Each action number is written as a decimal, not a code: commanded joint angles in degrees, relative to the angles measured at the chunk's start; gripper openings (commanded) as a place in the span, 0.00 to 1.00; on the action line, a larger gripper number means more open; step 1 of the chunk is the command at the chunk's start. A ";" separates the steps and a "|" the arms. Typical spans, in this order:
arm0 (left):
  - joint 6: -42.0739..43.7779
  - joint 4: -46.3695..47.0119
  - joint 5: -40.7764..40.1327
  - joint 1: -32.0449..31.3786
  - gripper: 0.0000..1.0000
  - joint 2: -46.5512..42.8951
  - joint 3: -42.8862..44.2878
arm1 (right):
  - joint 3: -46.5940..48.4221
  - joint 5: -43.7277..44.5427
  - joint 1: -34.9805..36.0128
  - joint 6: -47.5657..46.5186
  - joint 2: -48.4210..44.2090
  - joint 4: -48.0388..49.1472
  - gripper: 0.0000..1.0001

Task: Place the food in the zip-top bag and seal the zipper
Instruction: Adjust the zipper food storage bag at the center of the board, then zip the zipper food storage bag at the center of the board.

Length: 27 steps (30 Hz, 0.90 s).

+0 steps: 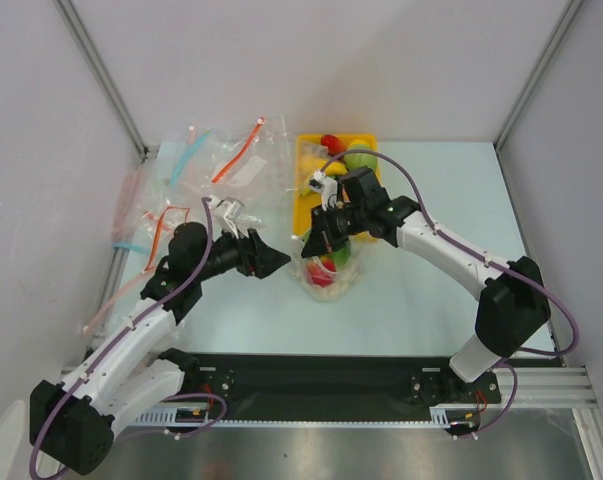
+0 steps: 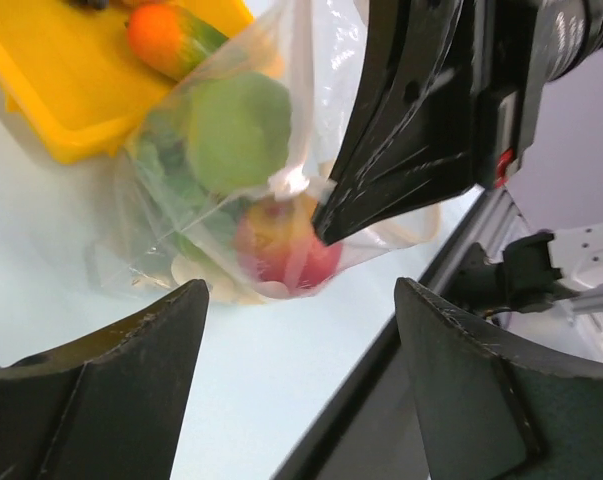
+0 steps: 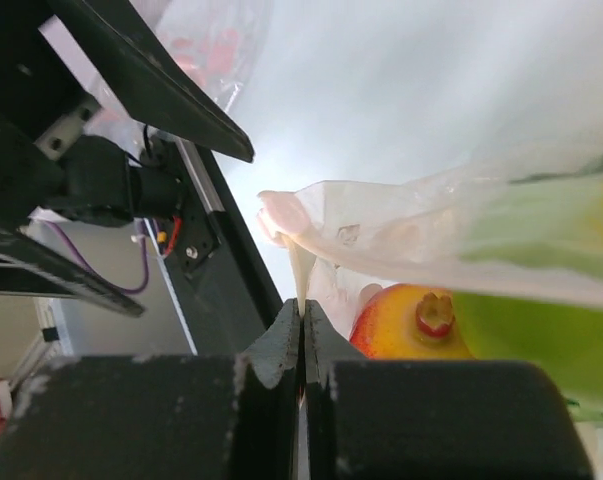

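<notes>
The dotted zip-top bag stands on the table in front of the yellow tray. In the left wrist view the bag holds a green apple, a red fruit and the leafy cabbage. My right gripper is shut on the bag's upper edge and holds it up. In the right wrist view the gripper pinches a pale strip of the bag's mouth, with the red fruit just beyond. My left gripper is open and empty, just left of the bag; in its wrist view the bag is ahead.
A yellow tray at the back holds other toy foods, among them an orange-and-green one. Several plain clear bags with blue and red strips lie at the back left. A black rail runs along the near edge.
</notes>
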 commanded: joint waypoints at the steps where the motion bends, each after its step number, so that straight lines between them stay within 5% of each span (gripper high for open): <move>1: 5.94 11.52 -1.73 -0.07 0.80 -2.05 -2.36 | 3.27 -4.08 -1.06 2.18 0.01 3.98 0.00; 11: 18.68 16.97 2.73 0.02 0.56 7.00 -0.43 | 3.89 -5.67 -1.24 0.86 0.63 3.46 0.00; 27: 25.90 25.14 14.60 1.95 0.63 15.88 0.63 | 5.03 -5.23 -1.24 -3.44 1.15 -0.85 0.00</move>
